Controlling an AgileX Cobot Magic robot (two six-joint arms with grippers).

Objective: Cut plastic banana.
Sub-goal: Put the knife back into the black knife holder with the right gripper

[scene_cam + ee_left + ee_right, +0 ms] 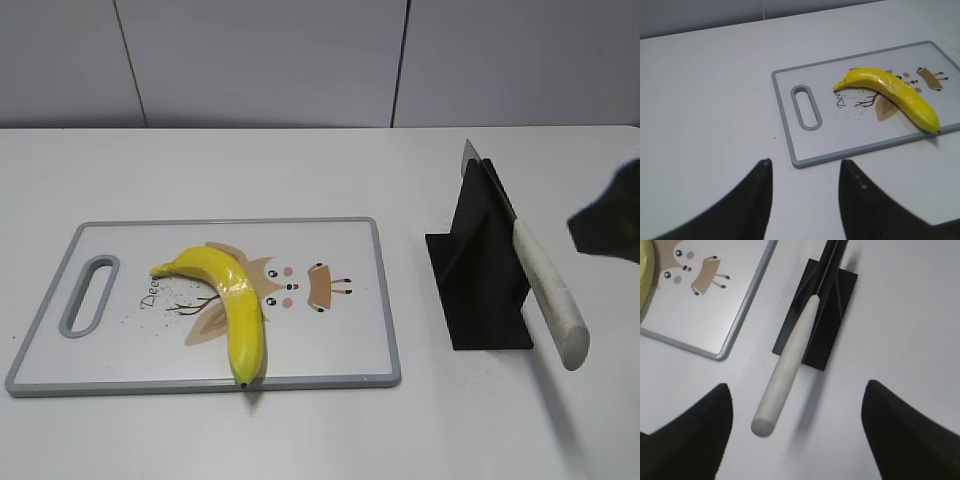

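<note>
The plastic banana (232, 298), glossy yellow with a dark tip, lies on a white cutting board (330, 350) with a grey rim and a deer drawing; it also shows in the left wrist view (892, 92). A knife (548, 298) with a white handle rests slanted in a black stand (478, 285), handle toward the front. In the right wrist view the handle (785, 372) lies between and ahead of my open right gripper (797, 390), untouched. My right gripper shows as a dark shape at the exterior view's right edge (610, 222). My left gripper (805, 165) is open and empty, above the table near the board's corner.
The cutting board (840, 152) has a handle slot (806, 107) at its left end. The board's corner shows in the right wrist view (722, 355). The white table (320, 430) meets a grey wall at the back.
</note>
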